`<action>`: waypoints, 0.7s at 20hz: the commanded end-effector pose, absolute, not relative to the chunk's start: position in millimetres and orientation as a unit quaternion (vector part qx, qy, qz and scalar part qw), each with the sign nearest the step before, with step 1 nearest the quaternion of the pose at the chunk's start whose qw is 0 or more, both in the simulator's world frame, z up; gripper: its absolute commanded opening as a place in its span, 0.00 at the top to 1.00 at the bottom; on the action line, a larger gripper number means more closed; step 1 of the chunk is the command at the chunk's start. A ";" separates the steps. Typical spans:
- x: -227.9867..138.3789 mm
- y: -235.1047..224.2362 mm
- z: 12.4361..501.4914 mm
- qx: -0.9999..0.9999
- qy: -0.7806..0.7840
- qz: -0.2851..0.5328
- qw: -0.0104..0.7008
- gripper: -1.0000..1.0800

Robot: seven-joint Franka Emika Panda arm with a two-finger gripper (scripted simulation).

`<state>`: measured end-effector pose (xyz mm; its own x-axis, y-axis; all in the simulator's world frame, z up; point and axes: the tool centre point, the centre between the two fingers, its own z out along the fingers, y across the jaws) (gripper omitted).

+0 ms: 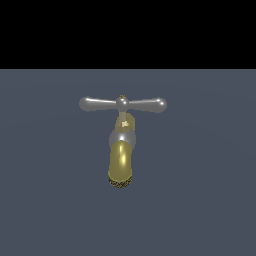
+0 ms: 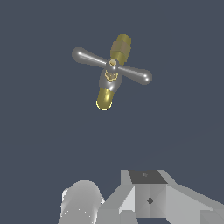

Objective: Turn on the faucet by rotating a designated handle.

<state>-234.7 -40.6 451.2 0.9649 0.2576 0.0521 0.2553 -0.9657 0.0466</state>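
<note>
1. At the middle of the exterior view: the faucet (image 1: 121,159), standing on a flat grey-blue floor (image 1: 210,200), brass-yellow spout pointing toward the camera and downward, dark rough rim at its lower end.
2. Atop the spout: a silver ball joint, then a short brass stem up to the handle (image 1: 122,104).
3. Handle: a slim silver crossbar lying level across the exterior view, one bulbous end toward that view's left, the other toward its right, round hub at its middle directly over the stem.
4. Seen from the wrist view: same faucet (image 2: 105,97) looked down on from above, crossbar handle (image 2: 112,66) running diagonally, crossing over the brass body, hub with a small brass fitting at its centre.
5. Nothing touching handle or spout in either view.
6. Beyond the floor in the exterior view: plain black background (image 1: 128,30).
7. Nearest the wrist camera: grey parts of the arm's hand (image 2: 148,197) and a pale cylindrical part beside them, well apart from the faucet.
8. Gripper state: cannot tell, fingertips not shown in the wrist view and no arm visible in the exterior view.
</note>
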 end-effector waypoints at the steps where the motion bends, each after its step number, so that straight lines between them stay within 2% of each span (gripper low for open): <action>1: -230.8 -46.2 438.9 0.986 0.161 0.028 0.019 1.00; 14: -205.1 -71.4 375.7 0.948 0.318 0.021 0.015 1.00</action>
